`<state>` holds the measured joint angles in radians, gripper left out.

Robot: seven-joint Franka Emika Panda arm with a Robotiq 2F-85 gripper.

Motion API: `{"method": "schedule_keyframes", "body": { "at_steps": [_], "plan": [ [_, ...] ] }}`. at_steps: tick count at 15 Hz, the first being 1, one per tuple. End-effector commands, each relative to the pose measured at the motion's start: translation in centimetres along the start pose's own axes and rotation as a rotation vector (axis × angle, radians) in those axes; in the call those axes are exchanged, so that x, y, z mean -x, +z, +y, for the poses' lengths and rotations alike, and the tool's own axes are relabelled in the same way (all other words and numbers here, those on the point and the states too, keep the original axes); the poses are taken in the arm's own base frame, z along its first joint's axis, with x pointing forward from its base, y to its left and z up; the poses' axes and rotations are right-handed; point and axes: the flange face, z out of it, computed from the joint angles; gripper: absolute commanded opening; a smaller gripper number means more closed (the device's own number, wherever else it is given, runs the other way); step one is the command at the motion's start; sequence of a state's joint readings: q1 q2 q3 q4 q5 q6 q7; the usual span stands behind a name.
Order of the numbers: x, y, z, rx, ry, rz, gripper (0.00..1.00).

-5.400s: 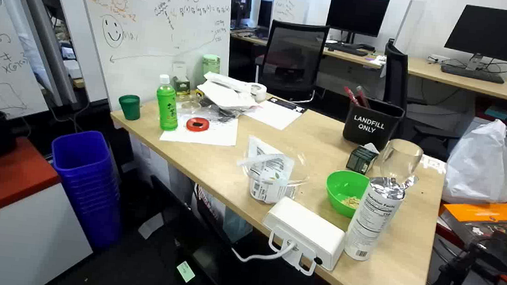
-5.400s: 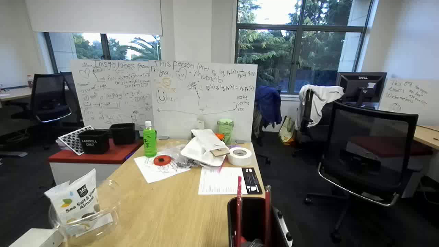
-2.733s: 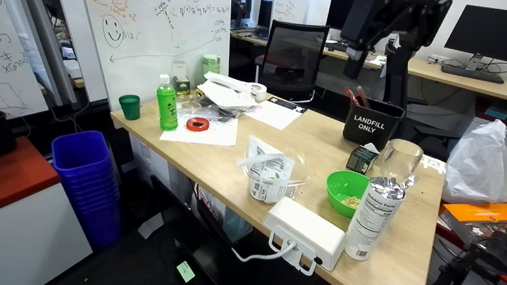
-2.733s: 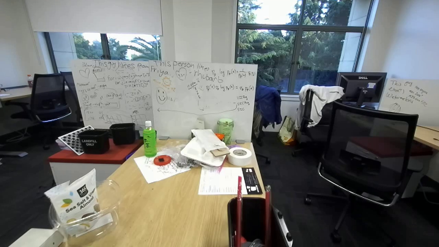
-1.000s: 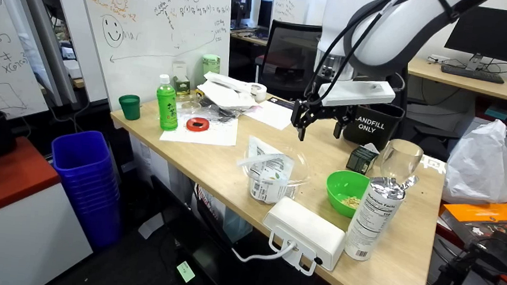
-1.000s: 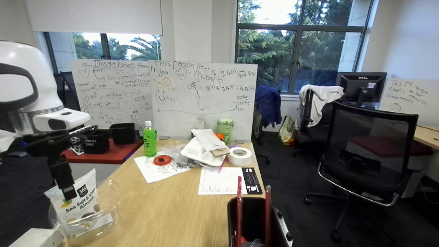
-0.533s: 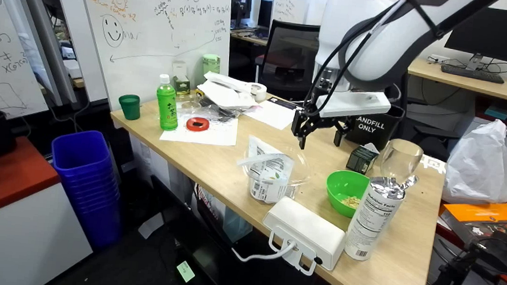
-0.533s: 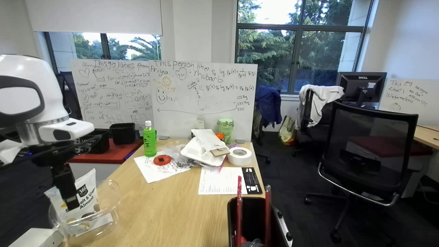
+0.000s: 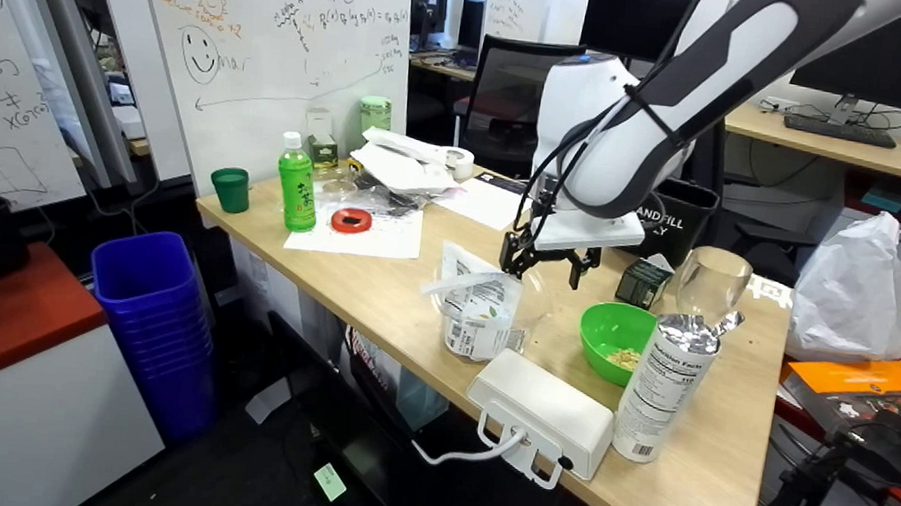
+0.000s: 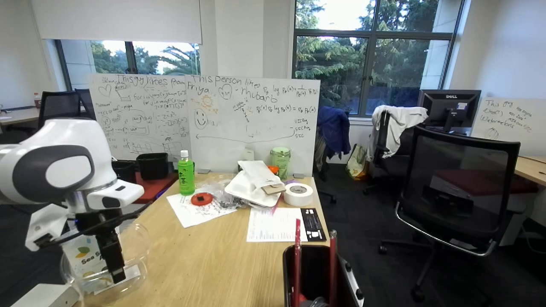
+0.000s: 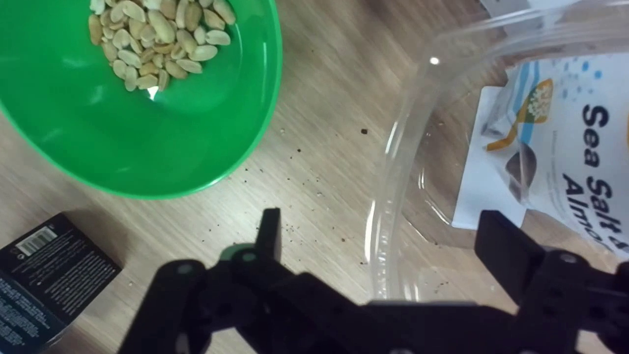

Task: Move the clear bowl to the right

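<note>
The clear bowl (image 9: 531, 314) is a transparent plastic container on the table with an almond bag (image 9: 487, 306) standing in it. It also shows in an exterior view (image 10: 128, 288) and in the wrist view (image 11: 388, 187). My gripper (image 9: 545, 279) is open and empty, just above the bowl's edge. In the wrist view my gripper (image 11: 381, 219) has one finger over the table outside the bowl's wall and the other over the bowl's inside. I cannot tell whether the fingertips are below the rim. In an exterior view only one finger of my gripper (image 10: 117, 275) shows.
A green bowl (image 9: 607, 338) with peanuts, a dark box (image 9: 642, 284), a clear glass (image 9: 712, 282) and a tall white can (image 9: 659, 401) stand right of it. A white power box (image 9: 543, 411) sits at the table edge. A black bin (image 9: 677, 213) stands behind.
My arm came into view from above, then moved down and toward the clear bowl, with the gripper open. The bowl and the other objects have not moved.
</note>
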<state>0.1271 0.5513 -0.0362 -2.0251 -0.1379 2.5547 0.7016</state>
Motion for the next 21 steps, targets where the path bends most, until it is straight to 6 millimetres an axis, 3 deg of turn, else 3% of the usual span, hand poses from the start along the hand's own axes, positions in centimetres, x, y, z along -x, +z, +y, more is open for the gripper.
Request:
{"method": "schedule_keyframes", "body": {
  "at_steps": [1, 2, 5, 9, 14, 21],
  "plan": [
    [-1.2, 1.8, -1.1, -0.019, 0.019, -0.016, 0.96],
    [-1.3, 2.2, -1.3, -0.027, 0.026, -0.020, 0.72],
    [-1.7, 2.5, -1.8, -0.049, 0.046, -0.029, 0.64],
    [-2.4, 1.4, -1.9, -0.073, 0.072, -0.019, 0.35],
    [-2.8, 1.8, -1.4, -0.064, 0.089, -0.025, 0.02],
    [-4.0, 0.6, 0.2, -0.112, 0.163, -0.035, 0.02]
  ]
}}
